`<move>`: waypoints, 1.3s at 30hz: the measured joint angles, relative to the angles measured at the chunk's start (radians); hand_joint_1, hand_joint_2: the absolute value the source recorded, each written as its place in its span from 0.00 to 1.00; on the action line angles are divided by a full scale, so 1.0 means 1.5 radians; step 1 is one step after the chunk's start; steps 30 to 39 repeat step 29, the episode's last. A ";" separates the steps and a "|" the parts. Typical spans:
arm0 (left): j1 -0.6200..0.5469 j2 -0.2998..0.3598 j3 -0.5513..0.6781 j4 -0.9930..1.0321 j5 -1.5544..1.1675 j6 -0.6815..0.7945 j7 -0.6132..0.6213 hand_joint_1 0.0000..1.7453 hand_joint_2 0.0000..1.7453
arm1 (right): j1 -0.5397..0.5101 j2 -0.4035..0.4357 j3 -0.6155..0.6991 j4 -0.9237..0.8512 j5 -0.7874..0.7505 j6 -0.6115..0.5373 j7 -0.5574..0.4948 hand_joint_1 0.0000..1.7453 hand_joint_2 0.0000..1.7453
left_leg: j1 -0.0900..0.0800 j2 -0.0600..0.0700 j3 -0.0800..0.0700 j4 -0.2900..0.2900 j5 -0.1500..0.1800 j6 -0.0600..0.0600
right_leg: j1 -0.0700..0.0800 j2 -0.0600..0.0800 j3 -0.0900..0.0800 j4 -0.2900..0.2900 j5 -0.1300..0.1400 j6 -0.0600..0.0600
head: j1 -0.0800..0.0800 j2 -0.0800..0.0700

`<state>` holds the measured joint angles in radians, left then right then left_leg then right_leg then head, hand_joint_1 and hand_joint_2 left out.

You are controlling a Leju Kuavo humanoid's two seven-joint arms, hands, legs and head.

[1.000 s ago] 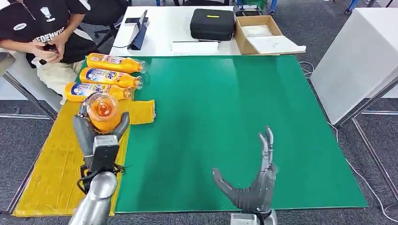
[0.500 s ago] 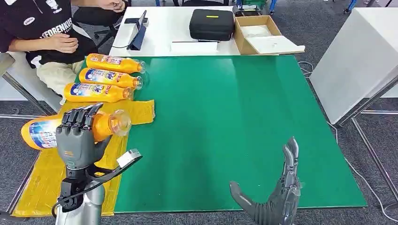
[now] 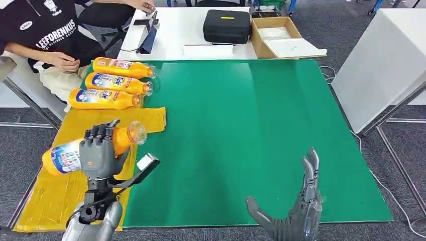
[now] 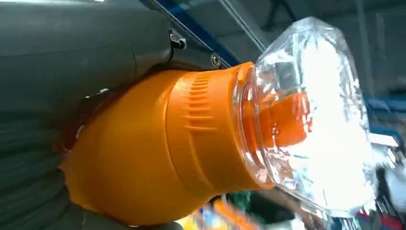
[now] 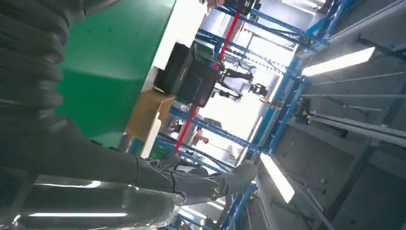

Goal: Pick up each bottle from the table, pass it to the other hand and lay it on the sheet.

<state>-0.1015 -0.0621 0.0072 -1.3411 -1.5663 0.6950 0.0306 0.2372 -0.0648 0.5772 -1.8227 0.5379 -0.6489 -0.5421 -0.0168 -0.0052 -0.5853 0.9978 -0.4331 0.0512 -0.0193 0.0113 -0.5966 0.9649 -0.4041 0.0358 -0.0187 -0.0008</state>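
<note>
Head view: an orange bottle (image 3: 75, 153) is gripped by the left robot hand (image 3: 99, 153), fingers wrapped over its middle. The bottle is held lying sideways in the air above the yellow sheet (image 3: 52, 193), clear cap (image 3: 136, 132) toward the green mat (image 3: 241, 135), base out past the sheet's left edge. In the left wrist view the bottle's orange shoulder and clear cap are seen close up against the grey thumb. Three more orange bottles (image 3: 110, 83) are laid side by side at the far left of the bench, caps pointed toward the green mat, the nearest one (image 3: 104, 99) lying just beyond the yellow sheet's far end. The right robot hand (image 3: 296, 213) is seen low at the near edge of the mat, nothing held, fingers straight and apart from the thumb. A seated person in a black shirt (image 3: 40, 30) is seen at the far left, beside the bottles. On a white table (image 3: 171, 30) behind, a black case (image 3: 227, 25) and an open cardboard box (image 3: 281, 36) are seen.
</note>
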 measured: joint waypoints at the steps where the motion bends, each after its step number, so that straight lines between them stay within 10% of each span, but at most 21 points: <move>1: -0.006 0.007 -0.010 0.029 0.001 0.000 0.010 1.00 1.00 | 0.000 0.000 0.002 0.000 0.001 0.004 0.000 0.00 1.00 | 0.000 0.000 0.000 0.000 0.000 0.000 | 0.000 0.000 0.000 0.000 0.000 0.000 | 0.000 0.000; 15: -0.127 0.032 -0.067 0.370 0.028 0.000 0.041 1.00 1.00 | -0.026 0.010 0.001 0.017 -0.008 0.042 -0.006 0.00 1.00 | 0.000 0.000 0.000 0.000 0.000 0.000 | 0.000 0.000 0.000 0.000 0.000 0.000 | 0.000 0.000; 16: -0.133 0.032 -0.067 0.389 0.019 0.000 0.040 0.88 1.00 | -0.028 0.010 0.001 0.019 -0.011 0.043 -0.007 0.00 1.00 | 0.000 0.000 0.000 0.000 0.000 0.000 | 0.000 0.000 0.000 0.000 0.000 0.000 | 0.000 0.000; 17: -0.140 0.033 -0.068 0.405 0.010 0.000 0.046 0.00 1.00 | -0.030 0.010 0.001 0.021 -0.014 0.043 -0.009 0.00 1.00 | 0.000 0.000 0.000 0.000 0.000 0.000 | 0.000 0.000 0.000 0.000 0.000 0.000 | 0.000 0.000; 39: -0.203 0.030 -0.047 0.530 0.021 0.001 0.055 0.00 1.00 | -0.039 0.011 0.001 0.040 -0.021 0.050 -0.008 0.00 1.00 | 0.000 -0.002 0.005 -0.001 0.000 -0.001 | 0.000 -0.002 0.007 0.000 -0.001 0.000 | 0.000 0.000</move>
